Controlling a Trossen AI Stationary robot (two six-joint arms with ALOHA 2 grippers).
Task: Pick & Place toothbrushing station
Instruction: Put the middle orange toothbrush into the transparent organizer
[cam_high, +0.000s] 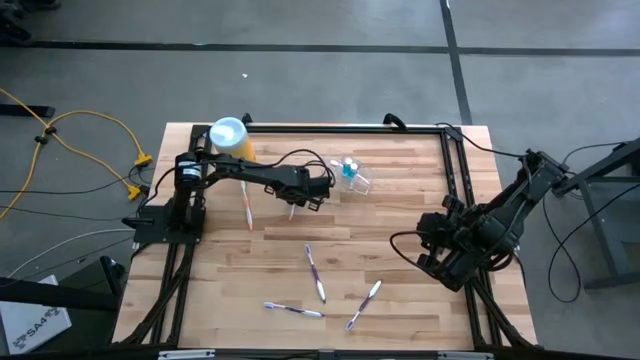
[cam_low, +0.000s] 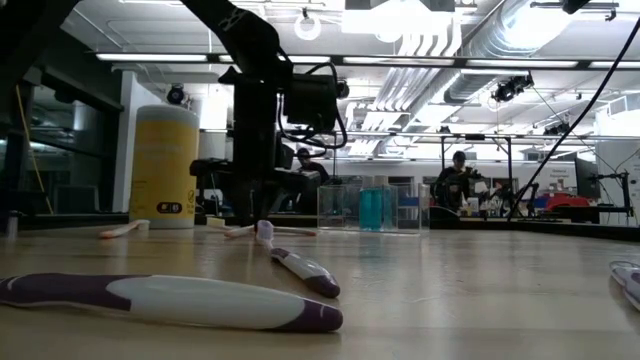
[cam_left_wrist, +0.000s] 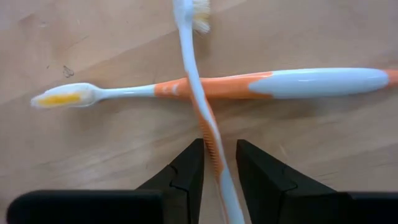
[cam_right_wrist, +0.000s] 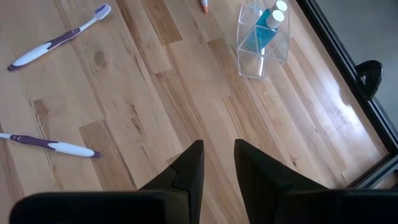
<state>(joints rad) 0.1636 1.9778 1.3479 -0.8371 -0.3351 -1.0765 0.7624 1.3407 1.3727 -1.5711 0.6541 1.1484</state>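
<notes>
My left gripper (cam_left_wrist: 217, 171) is open around the handle of an orange-and-white toothbrush (cam_left_wrist: 200, 99) above a second orange brush (cam_left_wrist: 249, 84) lying on the tabletop (cam_high: 400, 230). The clear toothbrushing station (cam_high: 352, 175) stands near the far edge, holding only two blue bottles as far as I can see. Three purple brushes (cam_high: 315, 272) lie near the front edge. My right gripper (cam_right_wrist: 217, 165) hangs idle and empty, fingers slightly parted, at the right edge.

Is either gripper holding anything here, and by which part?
The left gripper holds nothing yet; it is open around the handle of an orange-and-white toothbrush, bristle end away from the fingers. The right gripper holds nothing.
</notes>
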